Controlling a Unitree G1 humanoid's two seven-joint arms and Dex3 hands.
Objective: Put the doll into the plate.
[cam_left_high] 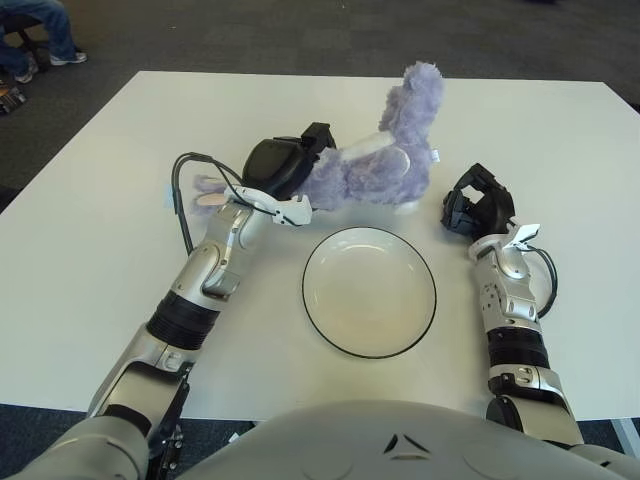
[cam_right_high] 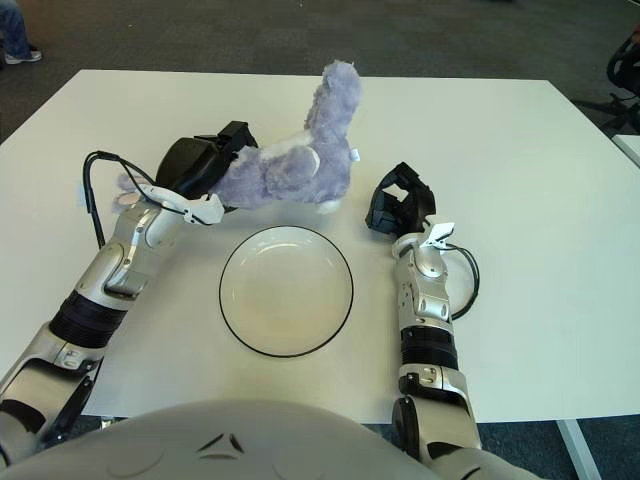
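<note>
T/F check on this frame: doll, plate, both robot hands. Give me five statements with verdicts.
1. The doll lies inside the plate. False: it is held up off the table, beyond the plate's far rim; the plate holds nothing.
2. The left robot hand grips the doll. True.
3. The right robot hand holds the plate. False: it holds nothing and shows to the right of the plate and the doll.
4. The doll is purple and fuzzy. True.
5. The plate has a red rim. False: the rim is dark, the inside is cream.
</note>
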